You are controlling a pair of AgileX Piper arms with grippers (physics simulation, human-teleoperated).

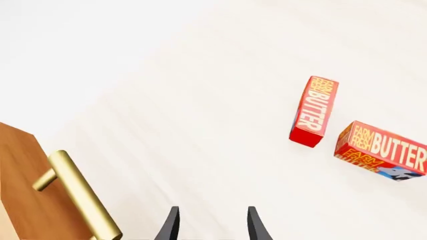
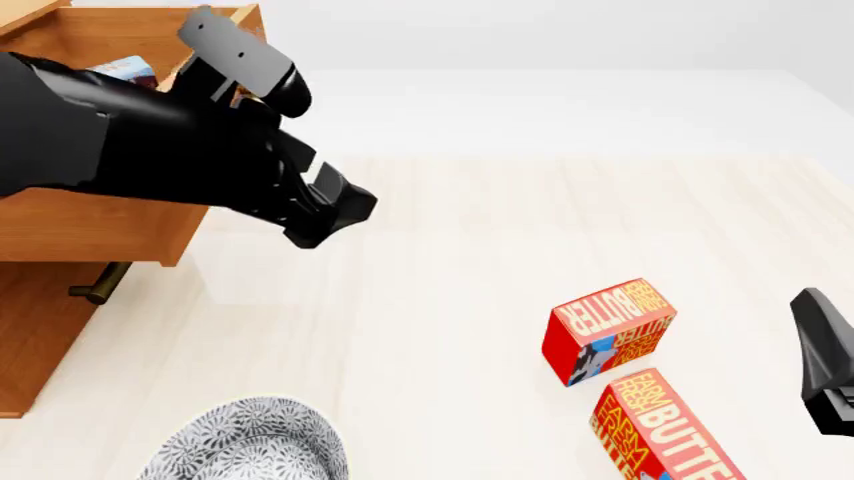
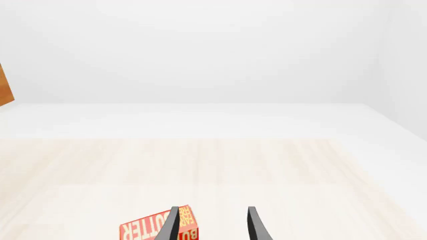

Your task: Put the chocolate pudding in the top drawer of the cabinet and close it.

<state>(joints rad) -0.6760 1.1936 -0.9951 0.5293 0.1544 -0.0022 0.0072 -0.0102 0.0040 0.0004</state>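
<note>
Brown wood fills the far left of the front view: the cabinet stands at the table's left edge with its top drawer pulled out toward the right, its front panel overhanging a lower brass handle. Inside the open drawer, at its far side, a corner of the chocolate pudding shows, light blue and mostly hidden behind the arm, so its long axis and facing cannot be told. Over the drawer's right end reaches the left gripper, black, angled down and to the right, just beyond the drawer front; in the left wrist view its fingers stand apart with nothing between them, bare table beyond and a brass bar handle close by. A speckled bowl sits at the near edge, right of the cabinet. Open pale table stretches through the middle and far right, unoccupied to its far edge. Toward the near right lie two butter boxes, close together but apart, the nearer one cut by the frame's bottom. At the right edge the right gripper hangs low, its fingers parted and holding nothing.
</note>
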